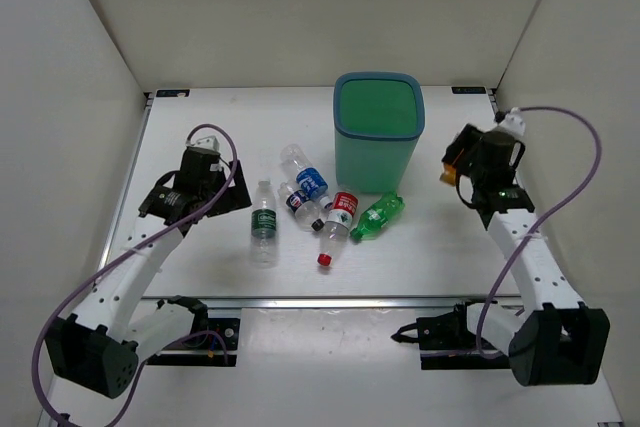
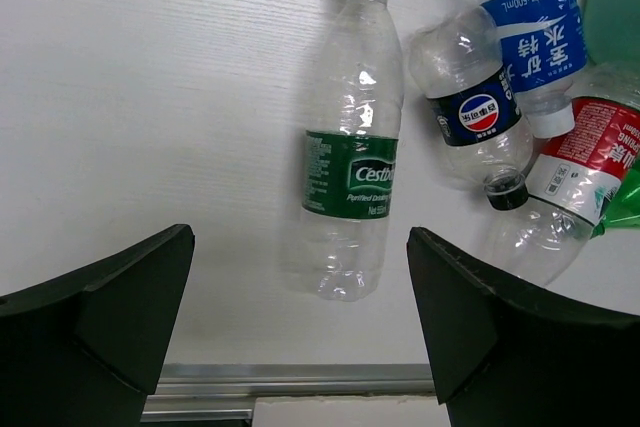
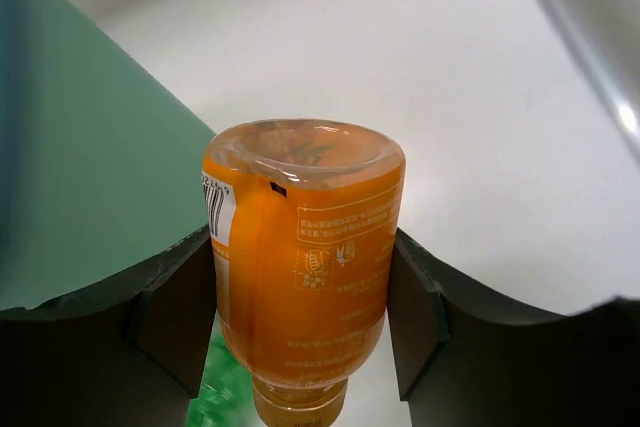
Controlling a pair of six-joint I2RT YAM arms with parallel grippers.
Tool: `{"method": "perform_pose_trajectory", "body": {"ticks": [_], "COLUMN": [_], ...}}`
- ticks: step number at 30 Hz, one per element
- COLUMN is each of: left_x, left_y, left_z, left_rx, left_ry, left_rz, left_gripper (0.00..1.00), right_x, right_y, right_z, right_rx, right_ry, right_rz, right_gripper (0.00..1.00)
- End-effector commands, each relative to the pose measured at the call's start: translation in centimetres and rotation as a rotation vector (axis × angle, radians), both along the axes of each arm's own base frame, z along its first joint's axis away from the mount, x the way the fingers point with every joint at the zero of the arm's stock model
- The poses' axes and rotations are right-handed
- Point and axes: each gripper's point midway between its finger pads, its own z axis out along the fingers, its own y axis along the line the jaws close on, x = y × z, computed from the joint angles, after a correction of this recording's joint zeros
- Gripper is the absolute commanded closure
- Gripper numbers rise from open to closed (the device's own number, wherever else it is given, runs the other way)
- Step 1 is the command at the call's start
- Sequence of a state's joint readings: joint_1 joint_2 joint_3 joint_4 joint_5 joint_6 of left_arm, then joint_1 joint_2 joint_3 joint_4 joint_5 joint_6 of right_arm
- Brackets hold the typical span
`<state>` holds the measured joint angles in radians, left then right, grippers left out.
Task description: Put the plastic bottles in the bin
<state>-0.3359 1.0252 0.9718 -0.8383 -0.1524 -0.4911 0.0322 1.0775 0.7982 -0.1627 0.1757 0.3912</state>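
While in right pincer (image 3: 297, 312), orange bottle (image 3: 300, 217).

The white table (image 1: 200, 137) carries the upright teal bin (image 1: 375, 162) and five bottles lying down: green-label bottle (image 1: 264, 227), dark-label bottle (image 1: 298, 204), blue-label bottle (image 1: 305, 175), red-label bottle (image 1: 340, 215), green bottle (image 1: 378, 217).

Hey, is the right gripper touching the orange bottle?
Touching. The right wrist view shows the right gripper with both fingers pressed against the sides of the orange bottle.
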Motion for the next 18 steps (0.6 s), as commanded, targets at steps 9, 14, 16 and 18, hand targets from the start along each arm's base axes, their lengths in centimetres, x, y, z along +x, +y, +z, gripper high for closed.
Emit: {"method": "perform_pose_trajectory", "body": {"ticks": [9,14,16,18], "left_x": [1.5,1.1,1.2,1.2], "left_y": [-2.1,-3.1,-3.3,-3.4], "left_z": [-1.4,-2.8,-3.3,-3.8], "left_rx": [-0.031,-0.050,-0.047,-0.044], "left_ry": [-0.001,0.023,0.036,0.047], "left_rz": [-0.076,-0.096,-0.096,-0.099], "left_gripper": [0.01,0.02,0.01,0.01], "right_x": [5.1,8.9,9.8,10.2], "right_y": [13.3,17.7,18.0,18.2], "right_z": [24.1,23.4,22.2,20.8], "right_rx": [-0.112,-0.163,-0.149,-0.121], "right_ry": [-0.602,-0.561,-0.536,-0.505], "right_rz": [0.378,0.448,0.460,0.470], "right_gripper": [0.88,0.79,0.71,0.63]}}
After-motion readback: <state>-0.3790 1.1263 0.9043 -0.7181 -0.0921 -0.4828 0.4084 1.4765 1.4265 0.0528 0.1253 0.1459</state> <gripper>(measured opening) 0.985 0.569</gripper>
